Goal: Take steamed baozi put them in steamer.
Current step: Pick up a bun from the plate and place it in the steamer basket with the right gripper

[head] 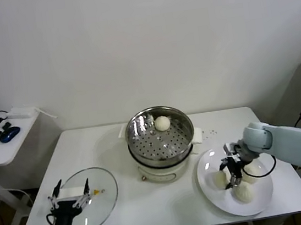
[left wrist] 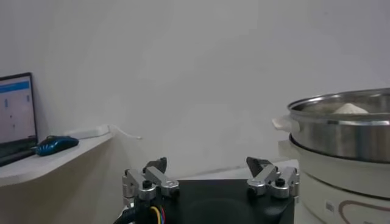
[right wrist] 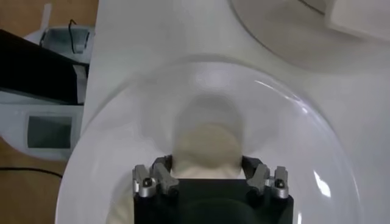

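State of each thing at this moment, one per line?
Steamer: uncovered, one bun inside.
Lid: off, lying flat on the table front left.
Plate: three buns left on it.
Left plate bun: between the right hand's fingers, not lifted.
Right hand: down over the plate, fingers either side of that bun.
Left hand: open, idle by the lid.

Soft, even light fills the room, laying only faint shadows on the white counter point(head: 124, 205). The steamer point(head: 160, 135) rim gleams, and the plate point(right wrist: 317, 182) shows small glare. The right wrist view is mostly clear.
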Action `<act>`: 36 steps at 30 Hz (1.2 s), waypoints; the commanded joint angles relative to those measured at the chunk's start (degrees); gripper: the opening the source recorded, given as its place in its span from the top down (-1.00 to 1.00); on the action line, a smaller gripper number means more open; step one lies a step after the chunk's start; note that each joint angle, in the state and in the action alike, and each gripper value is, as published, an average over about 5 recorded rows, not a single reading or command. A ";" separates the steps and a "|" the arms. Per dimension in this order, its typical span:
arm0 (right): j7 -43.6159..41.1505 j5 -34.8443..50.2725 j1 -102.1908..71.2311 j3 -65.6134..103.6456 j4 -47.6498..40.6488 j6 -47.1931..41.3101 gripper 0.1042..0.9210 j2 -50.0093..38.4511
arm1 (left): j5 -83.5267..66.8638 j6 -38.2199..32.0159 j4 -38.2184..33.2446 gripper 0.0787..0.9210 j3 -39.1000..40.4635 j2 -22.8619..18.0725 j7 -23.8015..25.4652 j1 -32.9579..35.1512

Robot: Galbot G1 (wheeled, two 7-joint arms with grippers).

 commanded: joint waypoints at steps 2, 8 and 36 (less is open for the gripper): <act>-0.27 0.28 0.52 0.26 1.00 -0.03 -0.52 -0.78 | -0.10 -0.06 -0.11 -0.77 -0.07 -0.03 -0.06 0.12; -1.16 3.28 7.33 -2.17 3.95 -0.08 -0.51 -3.29 | -0.15 -0.12 -0.11 -0.77 -0.08 0.00 -0.07 0.12; -4.30 33.25 51.53 -27.77 6.19 -0.07 -0.53 13.25 | -0.16 0.64 -0.75 -0.77 0.62 -0.14 -0.04 -1.47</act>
